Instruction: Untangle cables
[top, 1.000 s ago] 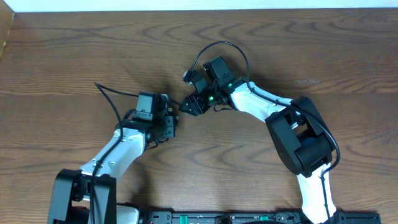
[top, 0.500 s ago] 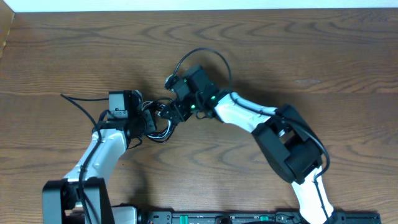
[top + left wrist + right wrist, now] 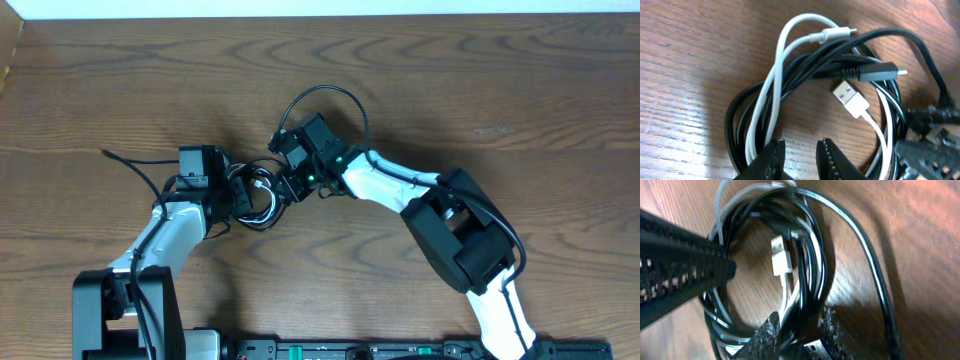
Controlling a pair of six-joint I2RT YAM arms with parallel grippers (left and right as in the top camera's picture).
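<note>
The cables (image 3: 258, 205) lie as one loose coil on the wooden table, between my two grippers. In the left wrist view a white cable (image 3: 775, 75) loops through black cables (image 3: 840, 52), with a white USB plug (image 3: 850, 97) and a black plug (image 3: 880, 71) inside the ring. My left gripper (image 3: 800, 147) (image 3: 237, 195) stands narrowly open over bare wood just inside the coil, its left finger against the strands. My right gripper (image 3: 799, 322) (image 3: 287, 185) is narrowly open over black and white strands at the coil's opposite side.
The right arm's own thick black wire (image 3: 330, 92) arches above its wrist. A similar wire (image 3: 130, 160) trails left from the left wrist. Wooden table (image 3: 500, 80) extends on all sides, with its far edge at the top.
Both arms have shifted left. The right gripper's jaws, wide a moment ago, have narrowed over the coil's strands. The left jaws keep their narrow gap.
</note>
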